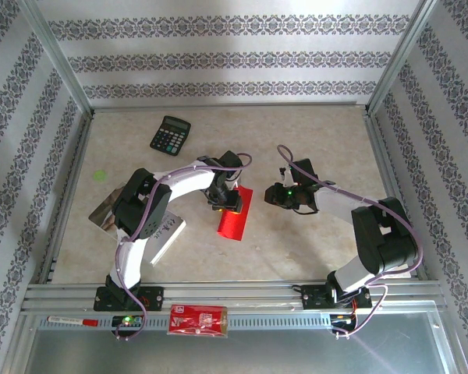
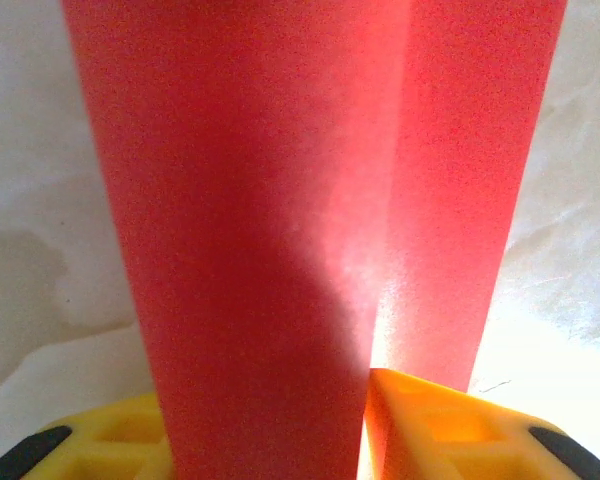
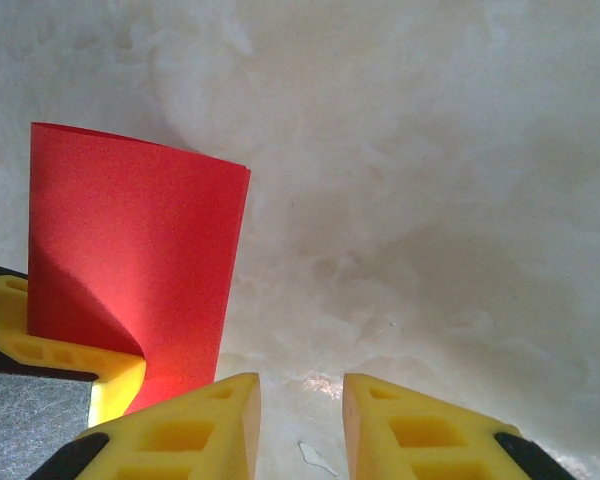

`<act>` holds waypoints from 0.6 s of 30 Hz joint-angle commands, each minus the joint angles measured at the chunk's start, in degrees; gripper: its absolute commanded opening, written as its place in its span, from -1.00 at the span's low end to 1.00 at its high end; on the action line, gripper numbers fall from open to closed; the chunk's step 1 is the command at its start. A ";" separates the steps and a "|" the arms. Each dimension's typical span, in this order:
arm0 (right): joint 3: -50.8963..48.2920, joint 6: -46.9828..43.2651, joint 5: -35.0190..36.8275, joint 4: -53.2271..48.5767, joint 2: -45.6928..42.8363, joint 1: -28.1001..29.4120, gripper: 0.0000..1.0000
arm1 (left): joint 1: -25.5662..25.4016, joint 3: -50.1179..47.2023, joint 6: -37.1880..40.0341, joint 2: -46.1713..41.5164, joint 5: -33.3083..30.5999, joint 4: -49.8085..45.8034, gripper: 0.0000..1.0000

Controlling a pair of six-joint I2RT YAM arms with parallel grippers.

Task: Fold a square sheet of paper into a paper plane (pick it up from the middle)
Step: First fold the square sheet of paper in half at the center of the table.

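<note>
A: Square sheet of paper (image 1: pixel 235 216) between the opening jaws of the left pincer (image 2: pixel 270 412), with a yellow pad on either side of the red. Curled over on itself, near the middle of the surface (image 1: pixel 327 140).

B: And the right pincer (image 3: pixel 300 398)?

A: Narrow gap, nothing in it. Hovering low, just beside the sheet's long edge.

B: Risks from here?

A: Probably only a soft curl so far, not a crease. Could spring flat on release. Could also skew if folded with the edges unmatched, leaving a crooked centre ridge later.

B: And from the right side?

A: Could set a wrong fold by pressing down off-line. Could drag the thin paper out of place, or crumple it, by nudging the free edge.

B: Anything worse?

A: Might tear, if tugged from the left while pinned by the right.
</note>
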 commanded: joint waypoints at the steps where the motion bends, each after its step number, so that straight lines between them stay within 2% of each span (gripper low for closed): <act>1: 1.14 0.73 -0.18 0.37 0.45 0.54 -0.44 | -1.26 -3.67 0.27 7.01 -3.67 1.37 -0.19; 18: 0.74 0.76 0.00 0.39 0.27 0.57 -0.44 | -1.29 -4.05 0.15 7.33 -3.69 1.77 -0.11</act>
